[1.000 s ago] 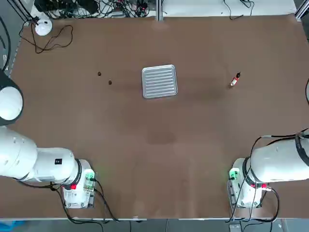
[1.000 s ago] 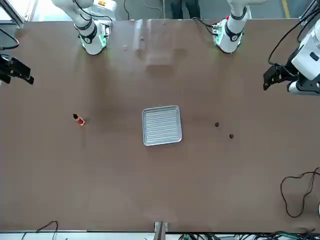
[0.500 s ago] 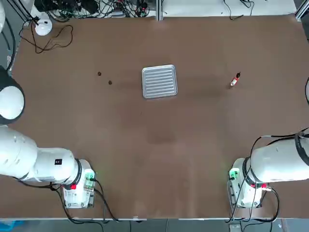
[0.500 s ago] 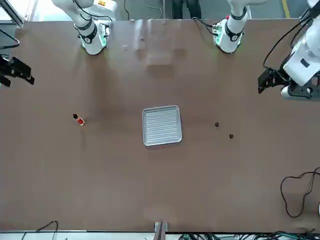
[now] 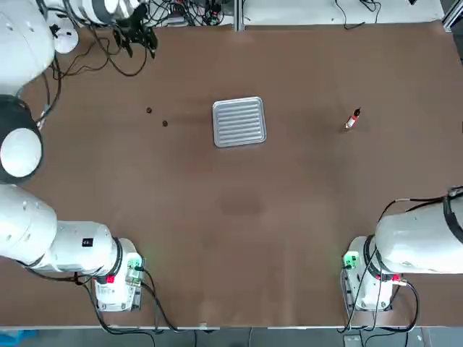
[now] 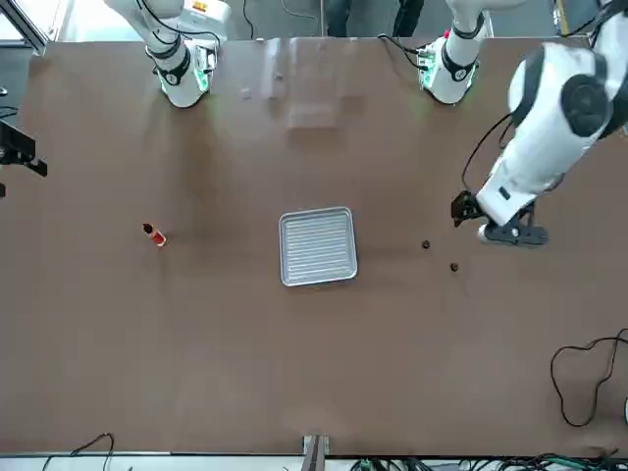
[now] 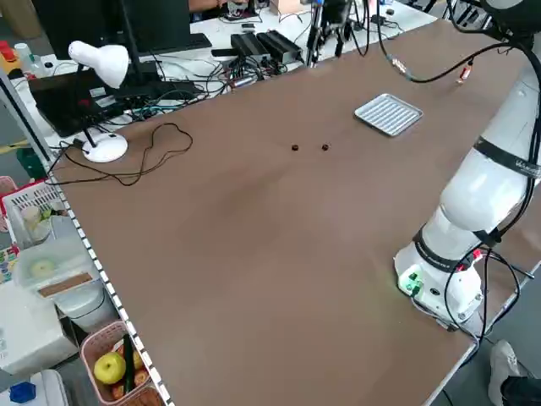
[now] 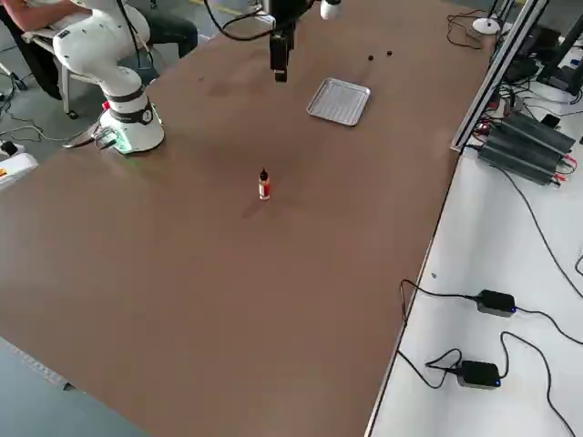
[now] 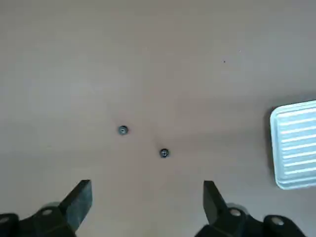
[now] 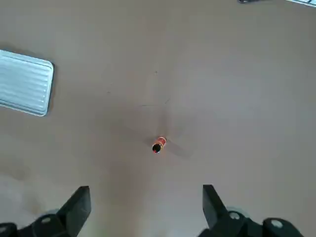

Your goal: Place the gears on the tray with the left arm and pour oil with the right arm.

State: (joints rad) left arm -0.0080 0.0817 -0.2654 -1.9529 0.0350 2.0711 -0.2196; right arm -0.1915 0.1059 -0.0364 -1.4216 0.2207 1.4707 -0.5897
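1. While the white jointed left arm (image 5: 87,242) arches over the table's left side, its dark two-finger gripper (image 9: 147,181) hangs in the air, jaws spread wide and grasping nothing.
2. Two tiny dark round gears, one (image 5: 149,110) farther from the tray and the other (image 5: 165,123) closer to it, sit apart on the brown tabletop (image 5: 239,238), left of the tray.
3. That small square silvery metal tray (image 5: 239,122), ribbed with rounded corners, lies flat beyond the table's middle, bare inside.
4. Well to the tray's right, the slim reddish-orange oil bottle (image 8: 264,187) with a white label stands upright, dark tip up.
5. Over by the right edge, the cable-wrapped white right arm (image 5: 416,246) holds its dark gripper (image 10: 147,186) raised, jaws released, nothing between them.
6. Loose dark cable (image 6: 561,388) loops across the far left corner.
7. Somebody's dark-trousered legs (image 6: 378,18) show behind the robot's edge of the table.
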